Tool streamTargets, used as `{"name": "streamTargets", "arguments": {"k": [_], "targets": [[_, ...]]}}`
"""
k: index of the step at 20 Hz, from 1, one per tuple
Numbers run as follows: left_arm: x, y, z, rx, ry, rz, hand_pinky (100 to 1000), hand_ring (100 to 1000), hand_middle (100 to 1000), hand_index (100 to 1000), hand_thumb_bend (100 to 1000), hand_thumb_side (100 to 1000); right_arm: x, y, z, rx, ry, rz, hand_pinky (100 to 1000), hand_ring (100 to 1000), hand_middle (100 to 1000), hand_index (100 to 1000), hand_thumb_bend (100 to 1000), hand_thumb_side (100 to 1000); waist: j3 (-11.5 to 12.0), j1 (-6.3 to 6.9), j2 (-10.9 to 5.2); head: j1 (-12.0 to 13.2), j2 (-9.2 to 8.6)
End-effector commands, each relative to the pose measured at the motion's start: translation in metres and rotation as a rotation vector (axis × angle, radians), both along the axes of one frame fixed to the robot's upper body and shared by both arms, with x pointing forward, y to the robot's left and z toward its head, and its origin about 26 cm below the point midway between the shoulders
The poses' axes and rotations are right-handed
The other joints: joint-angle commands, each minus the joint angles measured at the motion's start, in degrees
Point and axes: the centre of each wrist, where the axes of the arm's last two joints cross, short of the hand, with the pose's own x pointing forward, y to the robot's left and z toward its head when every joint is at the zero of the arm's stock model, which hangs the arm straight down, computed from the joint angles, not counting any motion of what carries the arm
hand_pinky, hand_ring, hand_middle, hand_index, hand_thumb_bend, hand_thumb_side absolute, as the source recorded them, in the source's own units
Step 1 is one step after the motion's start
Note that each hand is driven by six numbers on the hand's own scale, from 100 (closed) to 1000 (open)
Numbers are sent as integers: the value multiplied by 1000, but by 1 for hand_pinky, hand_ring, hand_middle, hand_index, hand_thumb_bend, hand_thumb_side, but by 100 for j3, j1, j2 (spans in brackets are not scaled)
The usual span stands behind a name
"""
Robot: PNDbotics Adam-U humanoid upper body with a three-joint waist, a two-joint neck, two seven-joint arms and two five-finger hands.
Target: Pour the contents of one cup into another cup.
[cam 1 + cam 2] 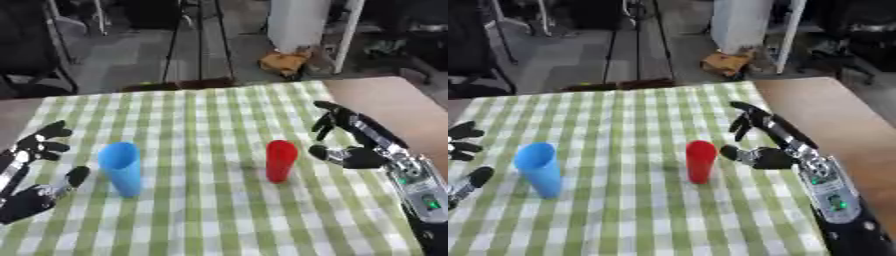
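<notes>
Right robot hand (pixel 354 145), fingers spread, sits just right of the upright red cup (pixel 281 160), seemingly not touching. Left robot hand (pixel 35 170), at lower left, is spread beside the blue cup (pixel 121 168).

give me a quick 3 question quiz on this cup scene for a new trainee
1. True or false: the right hand is already curled round the red cup.
2. Which cup stands nearer the left hand? A) the red cup B) the blue cup C) neither, both lie tipped over
3. Fill in: both cups stand upright on a green and white ______ cloth.

Key
1. False: the right hand is open beside the red cup, with a gap between them.
2. B
3. checked
</notes>
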Motion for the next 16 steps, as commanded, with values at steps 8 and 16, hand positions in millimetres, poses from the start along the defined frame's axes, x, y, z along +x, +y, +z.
{"name": "streamTargets", "arguments": {"k": [8, 16], "targets": [[2, 0, 7, 8, -18, -9, 755, 784, 852, 983, 541, 725, 4, 5, 10, -30, -31, 30, 888, 577, 611, 1000, 614, 563, 5, 12, -51, -33, -12], [3, -1, 5, 8, -12, -13, 756, 785, 853, 983, 536, 733, 6, 8, 8, -45, -24, 55, 897, 596, 632, 1000, 633, 561, 14, 10, -49, -42, -14]]}}
